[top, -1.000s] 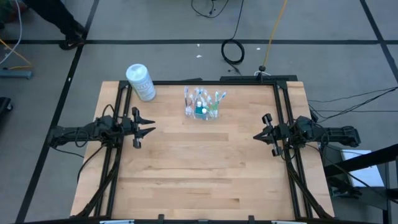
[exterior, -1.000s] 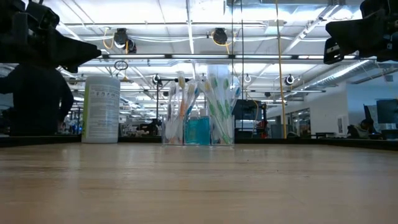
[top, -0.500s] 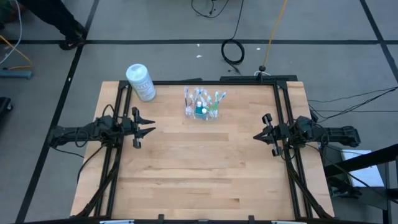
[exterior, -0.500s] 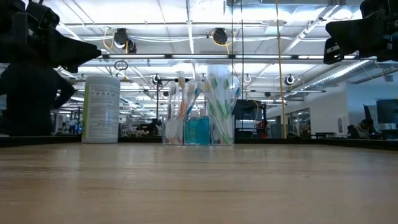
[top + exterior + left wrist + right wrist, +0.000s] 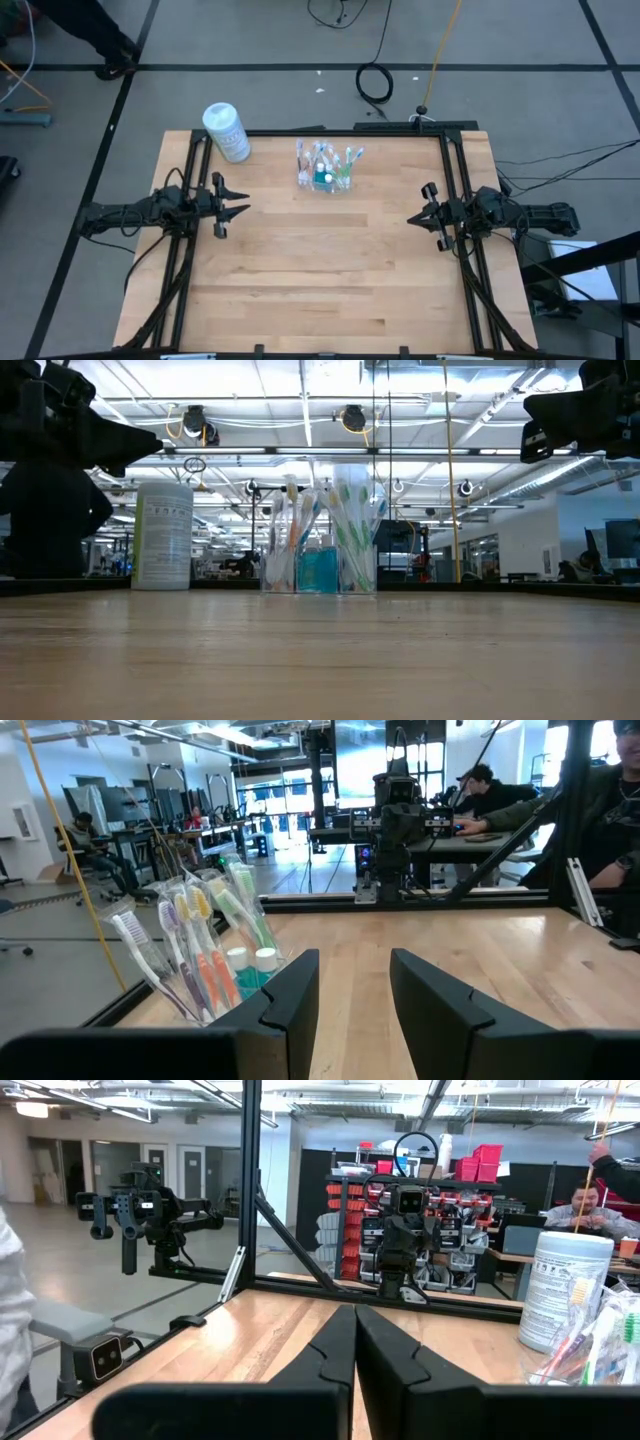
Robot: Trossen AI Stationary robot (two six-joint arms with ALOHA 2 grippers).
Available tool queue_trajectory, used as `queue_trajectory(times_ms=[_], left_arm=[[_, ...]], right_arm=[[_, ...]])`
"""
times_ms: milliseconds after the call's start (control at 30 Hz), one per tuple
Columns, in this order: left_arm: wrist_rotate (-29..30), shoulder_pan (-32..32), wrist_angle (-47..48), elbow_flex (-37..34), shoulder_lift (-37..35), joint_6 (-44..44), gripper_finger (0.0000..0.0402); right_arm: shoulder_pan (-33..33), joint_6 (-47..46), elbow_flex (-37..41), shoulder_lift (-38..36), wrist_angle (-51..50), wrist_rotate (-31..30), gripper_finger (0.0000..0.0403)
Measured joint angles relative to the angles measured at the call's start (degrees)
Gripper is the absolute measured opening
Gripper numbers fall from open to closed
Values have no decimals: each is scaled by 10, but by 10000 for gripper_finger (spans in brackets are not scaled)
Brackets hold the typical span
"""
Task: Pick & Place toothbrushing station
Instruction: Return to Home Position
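The toothbrushing station is a small see-through holder with several toothbrushes and small blue tubes; it stands on its base near the table's far edge, at the middle. My left gripper waits at the table's left edge, open, level, with nothing between its fingers. My right gripper waits at the right edge, shut on nothing. Both are far from the station.
A white cylindrical canister stands at the table's far left corner. The wooden table has a black frame along its edges. People sit and stand in the room beyond.
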State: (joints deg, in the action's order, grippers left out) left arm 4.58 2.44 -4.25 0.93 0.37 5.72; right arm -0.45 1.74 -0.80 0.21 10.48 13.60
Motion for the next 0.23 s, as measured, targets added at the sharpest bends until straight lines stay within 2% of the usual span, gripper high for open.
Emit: queue_trajectory(times_ms=[233], left_arm=[[0,0,0,0,0,0,131]], right_arm=[[0,0,0,0,0,0,4]])
